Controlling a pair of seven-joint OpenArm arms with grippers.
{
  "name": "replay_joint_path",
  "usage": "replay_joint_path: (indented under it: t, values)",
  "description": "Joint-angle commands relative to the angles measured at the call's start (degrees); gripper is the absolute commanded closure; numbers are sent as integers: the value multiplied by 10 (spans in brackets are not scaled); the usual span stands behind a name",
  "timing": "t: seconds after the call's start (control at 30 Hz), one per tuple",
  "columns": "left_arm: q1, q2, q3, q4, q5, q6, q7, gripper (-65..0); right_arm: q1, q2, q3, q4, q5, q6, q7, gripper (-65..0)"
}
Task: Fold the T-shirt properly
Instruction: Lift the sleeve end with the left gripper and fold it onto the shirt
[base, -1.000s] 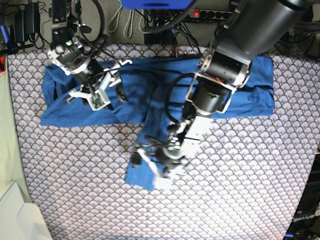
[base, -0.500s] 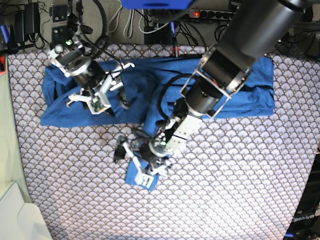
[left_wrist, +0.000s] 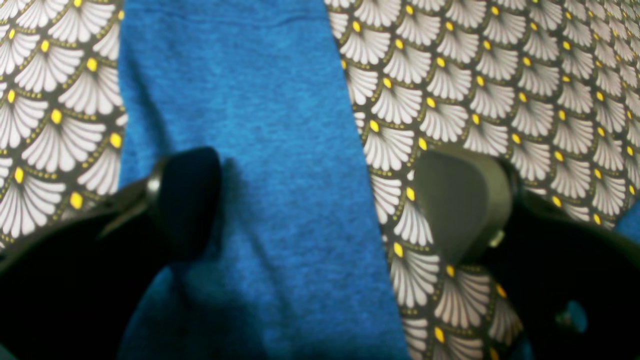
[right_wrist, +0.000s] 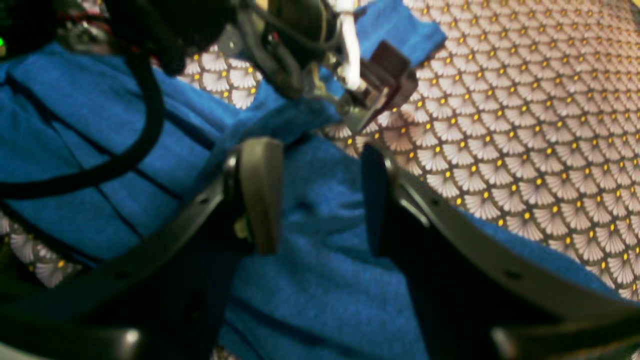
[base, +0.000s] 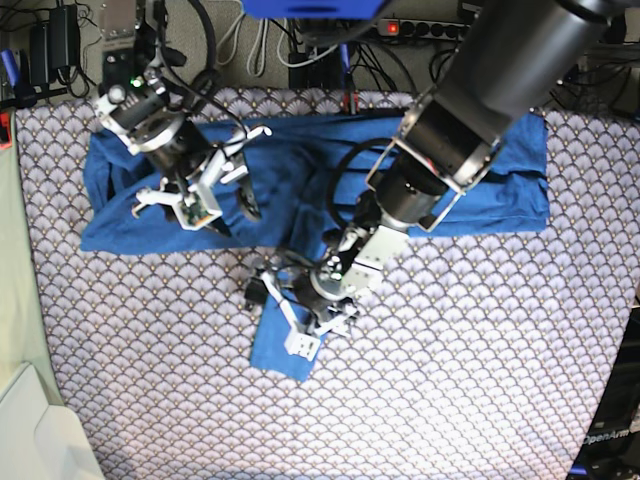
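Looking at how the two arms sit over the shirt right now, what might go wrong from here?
The left gripper straddles the sleeve's edge with one finger over the patterned cloth, so closing may catch only a thin edge of the T-shirt. The right gripper hangs open close by, near a cable, and the arms could collide.

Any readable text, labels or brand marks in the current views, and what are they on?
"OpenArm": faint lettering on the dark equipment at the base view's lower right corner; the end is cut off or unclear.
T-shirt: plain blue, no print.
Patterned tablecloth: fan pattern only, no words.
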Motion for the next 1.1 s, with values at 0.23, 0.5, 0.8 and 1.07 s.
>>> replay_joint_path:
  t: [0.23,0.5,0.8,1.07]
  values:
    - [-18,5,1,2,1,2,-4,-632,0,0,0,13,8,2,17,-269]
    - [-18,5,1,-45,0,2,2,-630,5,0,3,13,8,2,17,-269]
    - [-18,-10,-2,-38,-3,2,13,-631,8,0,1,13,8,2,17,-269]
    - [-18,-11,-2,-2,-3,2,51,-631,15,0,2,12,8,2,17,-269]
